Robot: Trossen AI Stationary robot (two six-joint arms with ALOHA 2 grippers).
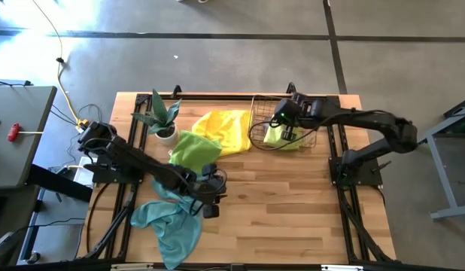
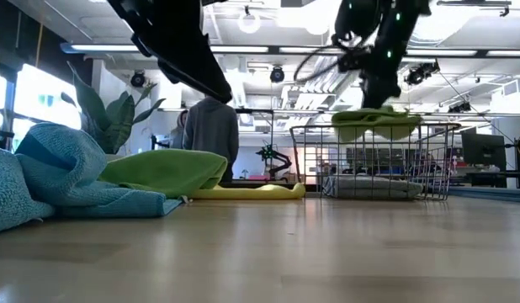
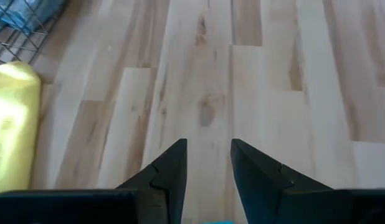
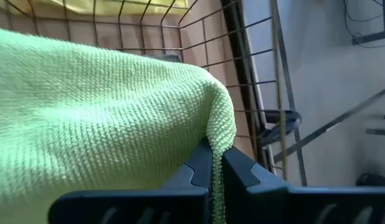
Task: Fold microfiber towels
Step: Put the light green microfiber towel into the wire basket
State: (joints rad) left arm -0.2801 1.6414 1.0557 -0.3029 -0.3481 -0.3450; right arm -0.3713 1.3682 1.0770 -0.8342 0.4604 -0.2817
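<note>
- My right end effector [image 4: 216, 165] is over the wire mesh basket [image 1: 259, 113] at the back right of the pale wooden worktop [image 1: 293, 203]; its two dark fingers are pinched together on the edge of a lime green microfiber towel [image 4: 99, 118].
- From the low camera I see that lime green towel [image 2: 376, 122] hanging from the right end effector, draped at the level of the basket's rim [image 2: 374, 156]; pale folded cloth lies in the basket's bottom, its colour unclear to me.
- My left end effector [image 3: 208, 165] hovers above bare wood near the middle of the worktop, fingers apart with a narrow gap between them and nothing in it.
- From above, a teal blue microfiber towel [image 1: 168, 222] lies crumpled at the front left, just beside the left end effector [image 1: 210, 197], with one part spilling over the front edge.
- A second lime green towel [image 1: 193, 148] lies behind the left arm, overlapping at its far side a yellow microfiber towel [image 1: 225, 129] that reaches to just beside the basket.
- A small potted green plant [image 1: 163, 117] in a white pot stands at the back left, next to the green towel.
- In the low view, a person in a grey top [image 2: 211, 135] stands in the room beyond the worktop.
</note>
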